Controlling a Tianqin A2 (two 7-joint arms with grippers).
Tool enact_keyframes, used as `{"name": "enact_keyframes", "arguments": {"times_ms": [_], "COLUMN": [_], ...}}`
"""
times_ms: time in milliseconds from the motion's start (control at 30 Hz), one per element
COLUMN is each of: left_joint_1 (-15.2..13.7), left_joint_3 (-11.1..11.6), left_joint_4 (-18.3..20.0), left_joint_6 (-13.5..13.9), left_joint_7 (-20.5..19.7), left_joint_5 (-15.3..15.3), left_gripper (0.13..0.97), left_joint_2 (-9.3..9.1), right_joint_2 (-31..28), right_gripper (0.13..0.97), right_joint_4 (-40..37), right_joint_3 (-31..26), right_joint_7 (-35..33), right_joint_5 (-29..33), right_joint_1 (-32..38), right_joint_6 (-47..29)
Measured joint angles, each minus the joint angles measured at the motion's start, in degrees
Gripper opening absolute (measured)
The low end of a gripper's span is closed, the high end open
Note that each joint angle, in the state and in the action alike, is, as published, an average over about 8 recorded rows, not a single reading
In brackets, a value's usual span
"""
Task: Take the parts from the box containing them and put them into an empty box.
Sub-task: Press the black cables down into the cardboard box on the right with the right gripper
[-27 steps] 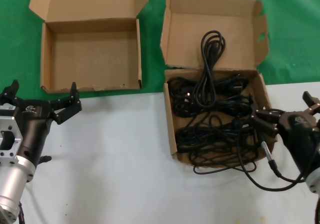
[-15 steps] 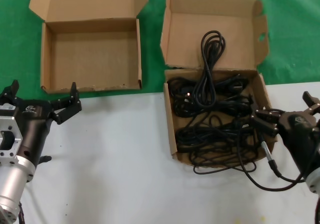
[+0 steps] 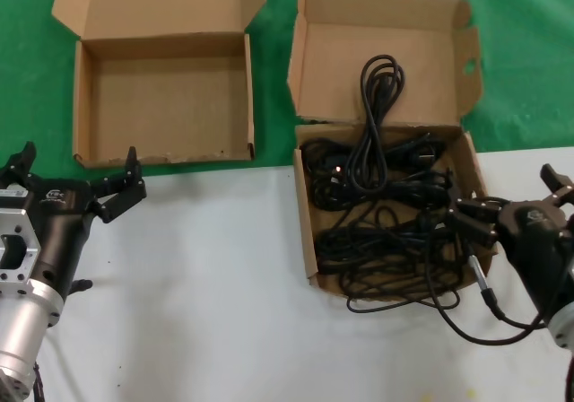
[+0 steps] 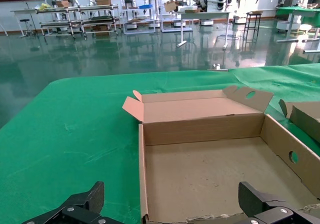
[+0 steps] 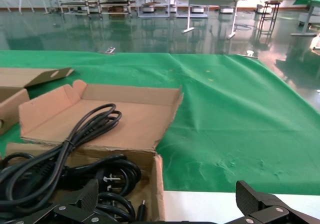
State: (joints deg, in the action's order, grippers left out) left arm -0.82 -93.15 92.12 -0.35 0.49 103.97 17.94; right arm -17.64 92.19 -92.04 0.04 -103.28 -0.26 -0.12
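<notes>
Black cables (image 3: 377, 214) lie tangled in the right cardboard box (image 3: 305, 231), one loop running onto its folded-back lid (image 3: 386, 34); some cable spills over the near wall onto the table. They also show in the right wrist view (image 5: 65, 164). The wider empty box (image 3: 161, 106) stands at the left, and in the left wrist view (image 4: 210, 169). My right gripper (image 3: 507, 196) is open and empty over the full box's near right corner. My left gripper (image 3: 76, 170) is open and empty just before the empty box's near wall.
The right box straddles the edge between green cloth (image 3: 529, 61) at the back and the white table surface (image 3: 197, 285) at the front. A cable with a metal connector shows by my right arm.
</notes>
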Motion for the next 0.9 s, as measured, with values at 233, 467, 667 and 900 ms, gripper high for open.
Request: {"name": "enact_keyframes", "arguments": {"times_ms": [233,467,667,900], "left_joint_1": [0.0,0.0,0.0,0.0], "left_joint_3": [0.0,0.0,0.0,0.0], "left_joint_4": [0.0,0.0,0.0,0.0], "left_joint_6": [0.0,0.0,0.0,0.0], "left_joint_7": [0.0,0.0,0.0,0.0], "left_joint_5": [0.0,0.0,0.0,0.0], "left_gripper": [0.92,0.833,0.73,0.668], "left_joint_2": [0.0,0.0,0.0,0.0], "right_joint_2": [-4.75,-14.01,-20.74,-25.74], "right_gripper": [0.966,0.966,0.966,0.966], "right_joint_4": [3.5,7.92,9.9,11.29], "right_joint_3": [-4.14,-13.53,-23.01,-32.08], "right_joint_7": [0.99,1.66,1.74,1.15], "right_joint_5": [-4.43,-16.83,-29.16,-40.29], "right_joint_1": [-0.39,2.59,8.61,15.47], "right_joint_6": [3.15,9.69,14.19,17.25]}}
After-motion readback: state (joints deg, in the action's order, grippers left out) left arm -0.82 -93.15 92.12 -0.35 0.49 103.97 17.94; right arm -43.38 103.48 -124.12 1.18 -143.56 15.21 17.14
